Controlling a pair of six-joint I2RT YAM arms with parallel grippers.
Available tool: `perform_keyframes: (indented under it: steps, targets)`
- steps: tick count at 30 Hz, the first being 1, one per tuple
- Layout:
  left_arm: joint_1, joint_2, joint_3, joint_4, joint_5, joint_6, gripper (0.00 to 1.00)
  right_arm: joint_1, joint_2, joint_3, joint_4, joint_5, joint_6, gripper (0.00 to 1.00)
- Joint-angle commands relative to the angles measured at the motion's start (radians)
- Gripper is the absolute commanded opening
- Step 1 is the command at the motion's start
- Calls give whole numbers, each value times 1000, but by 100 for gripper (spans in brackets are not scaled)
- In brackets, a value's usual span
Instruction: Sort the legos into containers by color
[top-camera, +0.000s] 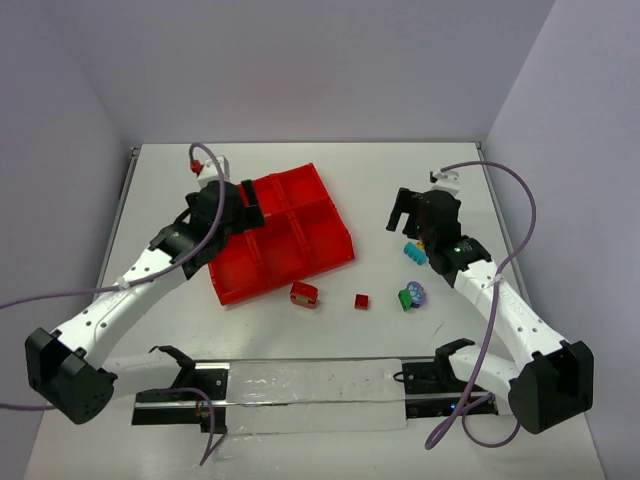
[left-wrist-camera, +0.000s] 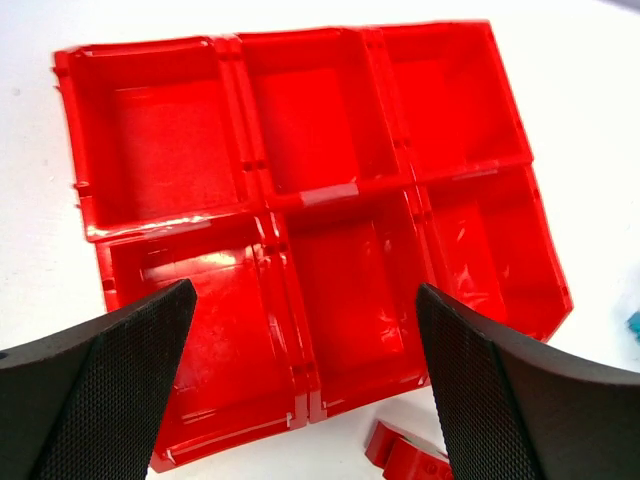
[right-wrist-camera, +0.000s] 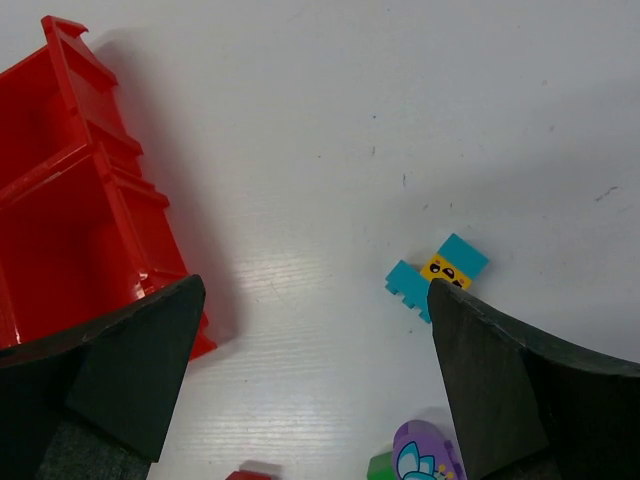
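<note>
While L hand (left-wrist-camera: 305, 295) & R hand (right-wrist-camera: 315, 290) gape, glossy red tray (left-wrist-camera: 312, 193) has rectangular bins (left-wrist-camera: 300, 120).

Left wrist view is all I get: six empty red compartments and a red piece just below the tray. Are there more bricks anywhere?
Observer: Yes. The top view shows a small red brick on the table, to the right of that red piece and clear of the tray.
Operator: Any other colours?
Observer: A green brick and a purple one lie side by side, further right.
Operator: And the other arm?
Observer: The right gripper is open and holds nothing. A light blue brick with a yellow tile on it lies on the table beside one of its fingers.
</note>
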Motion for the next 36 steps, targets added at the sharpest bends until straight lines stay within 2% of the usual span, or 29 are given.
perform_keyframes:
  steps: [1,6,9,11,16,23,31,36]
  targets:
    - [-56,47,57,-5,-60,21,99,6,-8,34,-3,26,-1,100]
    - [-70,22,4,69,24,130,99,11,-49,8,26,-147,-78,100]
    - [-71,-17,-37,107,1,126,99,39,-65,0,53,-234,-101,100]
    - [-66,-44,-42,88,-39,69,99,125,-53,20,49,-262,-117,100]
    - [-11,-21,14,-49,-3,1,99,367,79,116,8,-385,-191,100]
    - [81,-92,7,-74,55,-11,99,623,302,188,-53,-349,-343,99]
    - [105,-116,3,-58,101,-1,99,707,442,238,-72,-326,-462,95]
    - [107,-104,-8,-45,117,-6,99,717,498,257,-76,-305,-482,91]
